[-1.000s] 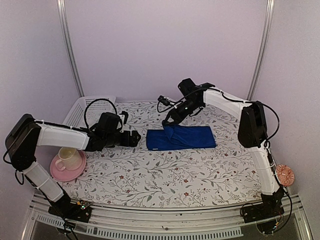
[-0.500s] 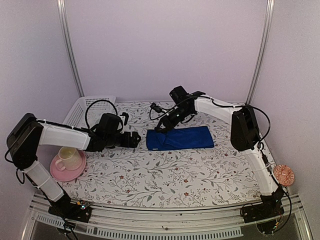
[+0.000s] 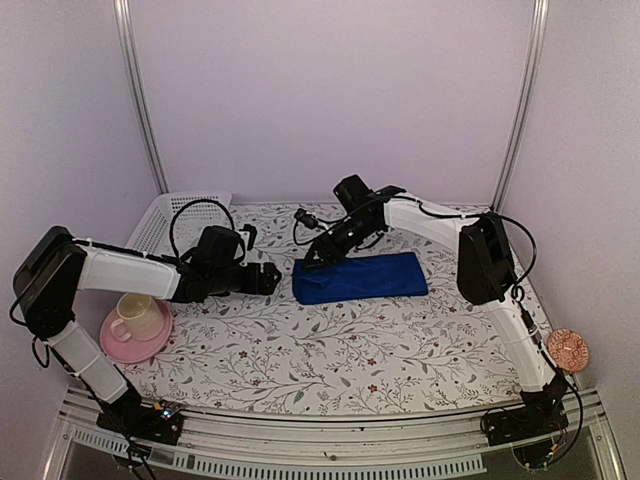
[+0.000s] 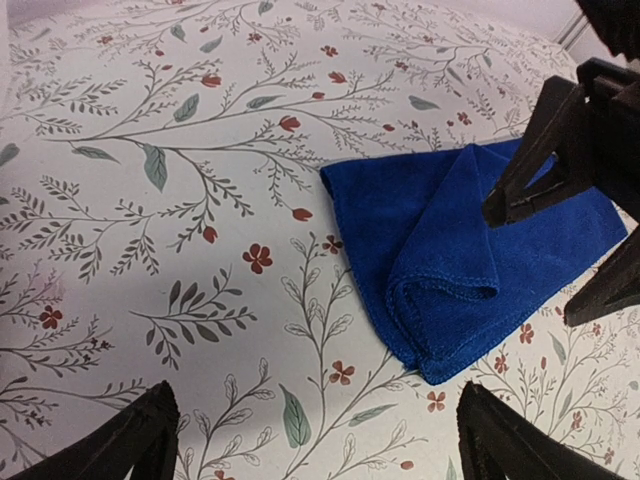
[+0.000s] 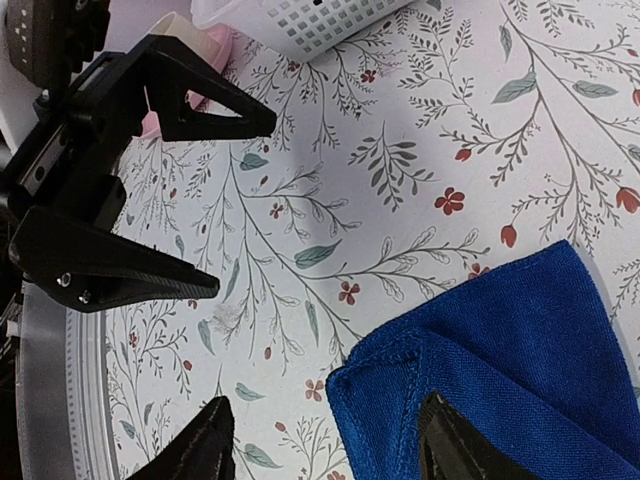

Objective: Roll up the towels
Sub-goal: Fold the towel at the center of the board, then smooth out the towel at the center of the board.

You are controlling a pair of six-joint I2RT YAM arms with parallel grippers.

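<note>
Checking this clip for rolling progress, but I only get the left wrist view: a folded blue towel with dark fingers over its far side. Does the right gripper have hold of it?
Observer: No. In the right wrist view the right gripper stands open over a folded corner of the blue towel, which lies flat and unpinched.
Operator: Is a second towel anywhere?
Observer: None shows in any view. The top view does add a white basket at the far left corner.
Operator: What else is on the table?
Observer: A cup on a pink saucer at the near left, beside the left arm.
</note>
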